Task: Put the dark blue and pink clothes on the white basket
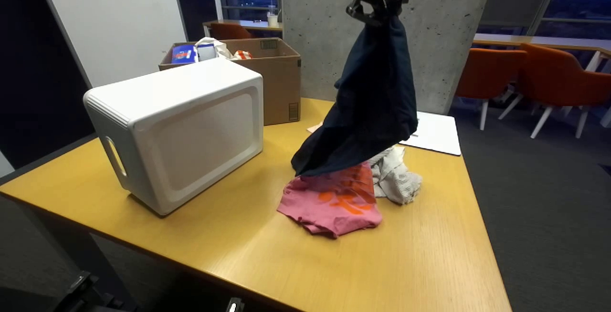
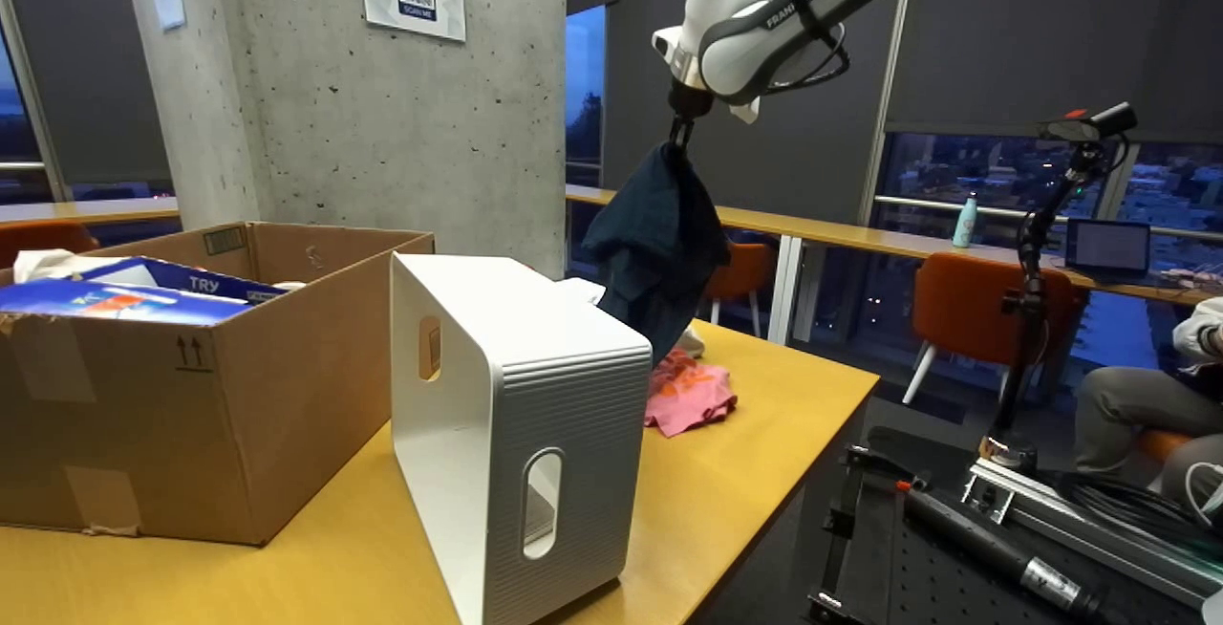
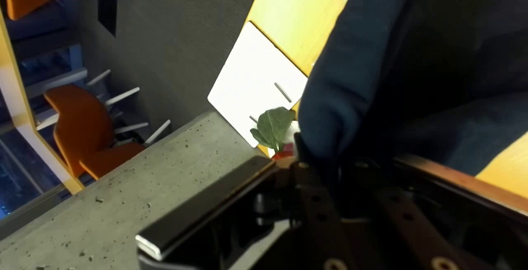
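The dark blue cloth (image 1: 377, 88) hangs from my gripper (image 1: 382, 18) above the table, and also shows in an exterior view (image 2: 659, 233). In the wrist view, my gripper (image 3: 330, 158) is shut on a bunched part of this cloth (image 3: 350, 67). Its lower end overlaps the pink cloth in view; I cannot tell if they touch. The pink cloth (image 1: 329, 207), with orange marks, lies crumpled on the table; it also shows in an exterior view (image 2: 688, 400). The white basket (image 1: 200, 135) lies on its side, its opening (image 2: 444, 453) facing the cardboard box.
An open cardboard box (image 2: 315, 367) with packages stands beside the basket. A whitish cloth (image 1: 396, 178) lies behind the pink cloth. A flat white panel (image 3: 255, 80) lies at the table's edge, near a leafy plant (image 3: 274, 125) and a concrete pillar (image 1: 329, 40).
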